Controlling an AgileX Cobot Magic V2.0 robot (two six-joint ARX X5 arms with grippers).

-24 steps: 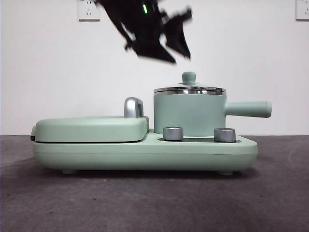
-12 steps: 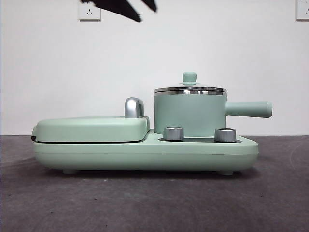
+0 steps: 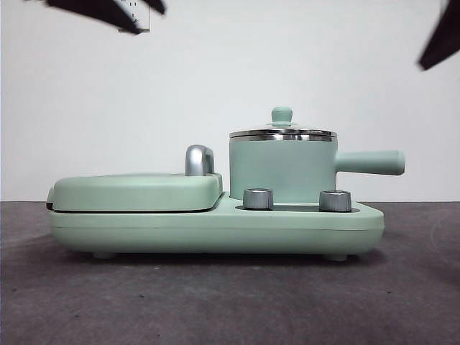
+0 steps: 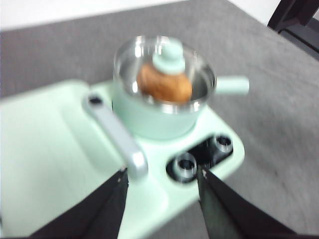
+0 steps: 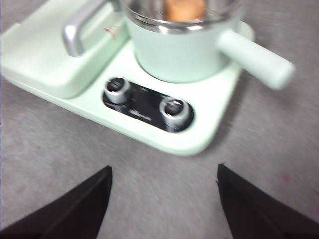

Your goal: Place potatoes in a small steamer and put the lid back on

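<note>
The small mint-green steamer [image 3: 282, 170] stands on the right half of the green cooker base, its handle pointing right. The glass lid [image 3: 282, 130] with its green knob sits on the pot's rim. The orange-brown potato [image 4: 164, 83] lies inside the pot, seen through the lid in the left wrist view and partly in the right wrist view [image 5: 185, 8]. My left gripper [image 4: 162, 191] is open and empty, high above and away from the pot. My right gripper [image 5: 164, 186] is open and empty, over the grey table in front of the cooker.
The flat green griddle [image 3: 136, 191] with a chrome handle [image 3: 199, 159] fills the left half of the cooker base [image 3: 215, 226]. Two steel knobs [image 3: 258, 198] sit on the base in front of the pot. Grey table surface [image 3: 230, 302] lies around it.
The dark arm that hung above the pot has risen up and left to the top left corner. A second black tip has appeared at the top right corner. The pot and lid have not moved.
</note>
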